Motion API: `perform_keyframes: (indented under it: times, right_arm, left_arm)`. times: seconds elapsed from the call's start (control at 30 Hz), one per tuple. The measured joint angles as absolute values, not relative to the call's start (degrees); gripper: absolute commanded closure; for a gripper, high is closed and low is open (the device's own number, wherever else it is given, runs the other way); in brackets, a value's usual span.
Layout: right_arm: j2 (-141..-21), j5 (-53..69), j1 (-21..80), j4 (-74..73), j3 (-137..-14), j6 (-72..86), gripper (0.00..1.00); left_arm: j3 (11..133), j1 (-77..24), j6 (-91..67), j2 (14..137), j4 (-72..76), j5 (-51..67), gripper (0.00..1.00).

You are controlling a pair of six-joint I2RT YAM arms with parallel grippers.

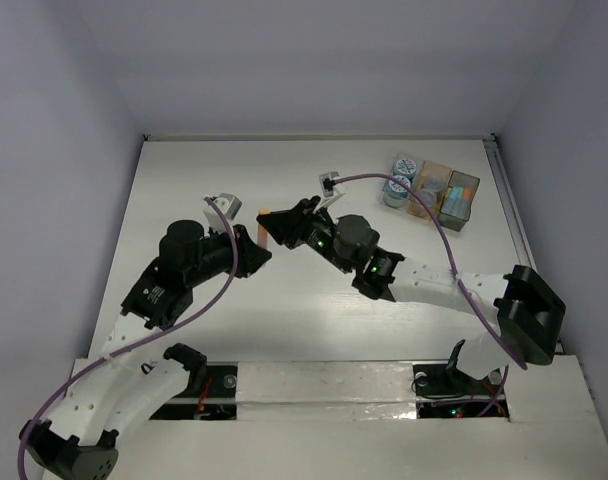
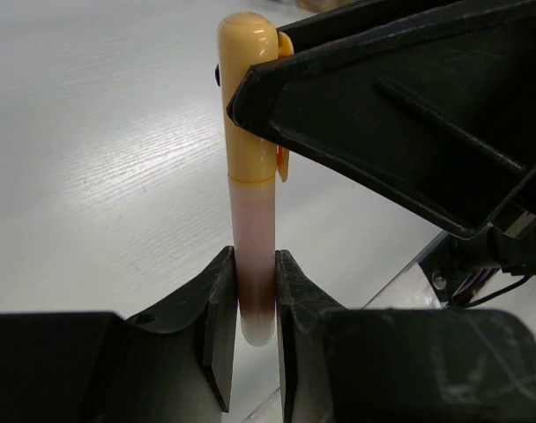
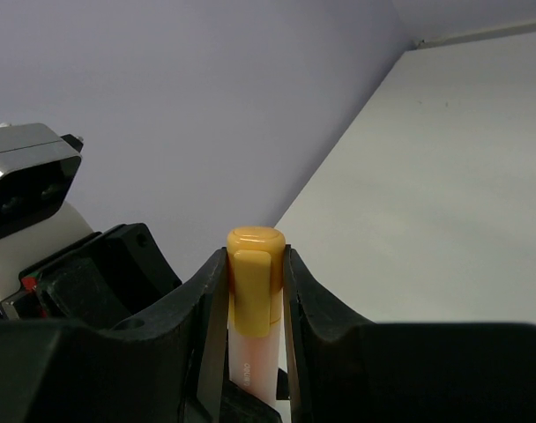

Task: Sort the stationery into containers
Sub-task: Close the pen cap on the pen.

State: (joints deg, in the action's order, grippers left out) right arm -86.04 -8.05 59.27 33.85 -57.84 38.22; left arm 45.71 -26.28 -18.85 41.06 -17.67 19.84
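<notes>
A stubby marker [image 1: 266,224] with an orange-yellow cap and a pale pinkish body is held above the table between both arms. My left gripper [image 2: 254,264] is shut on the marker's body end [image 2: 253,220]. My right gripper [image 3: 255,263] is shut on the marker's cap [image 3: 254,269]. In the top view the left gripper [image 1: 255,247] and right gripper [image 1: 285,226] meet at mid-table. The containers stand at the far right: an amber-brown box [image 1: 431,186] and a smoky grey box [image 1: 460,197] holding blue and orange items.
Two round blue-white patterned rolls [image 1: 405,165] [image 1: 395,190] sit just left of the amber box. Grey walls close in the white table [image 1: 204,170] on three sides. A purple cable loops over each arm.
</notes>
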Motion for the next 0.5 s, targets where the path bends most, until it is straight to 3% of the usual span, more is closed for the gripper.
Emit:
perform_keyframes:
  times: [0.5]
  right_arm:
    - [-87.5, -14.2, 60.8, 41.3, -53.4, 42.5, 1.00]
  left_arm:
    - [53.3, -26.9, -18.6, 48.7, -26.6, 20.9, 1.00]
